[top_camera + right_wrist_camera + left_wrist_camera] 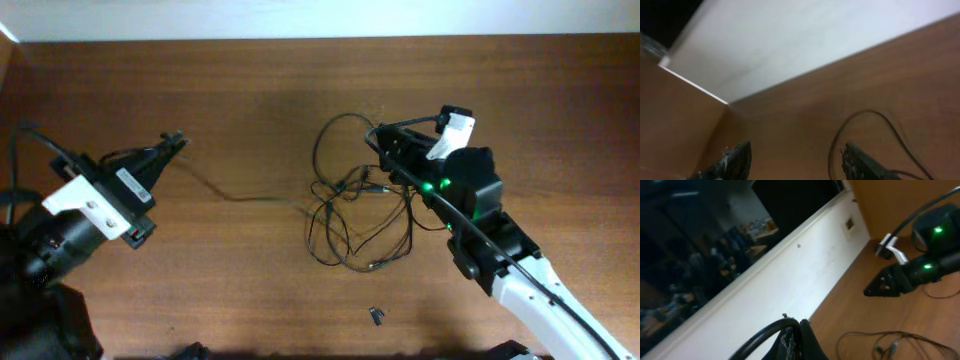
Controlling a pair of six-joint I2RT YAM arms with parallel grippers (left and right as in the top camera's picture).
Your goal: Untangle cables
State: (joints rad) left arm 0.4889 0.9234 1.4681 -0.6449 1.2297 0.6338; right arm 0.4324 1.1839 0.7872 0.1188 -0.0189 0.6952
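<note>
The cables (350,225) lie tangled at the table's middle, with one loop (335,125) reaching toward the back. One thin cable (240,195) runs left from the tangle to my left gripper (172,145), which is shut on it above the table. In the left wrist view the shut fingers (800,326) pinch a black cord, and the tangle (887,342) shows at lower right. My right gripper (380,140) is open and empty over the tangle's upper right. In the right wrist view its fingers (797,160) are spread, with a cable loop (867,114) beside the right finger.
A tiny dark loose piece (376,316) lies on the table in front of the tangle. The white wall (320,18) borders the table's far edge. The right arm (910,272) shows in the left wrist view.
</note>
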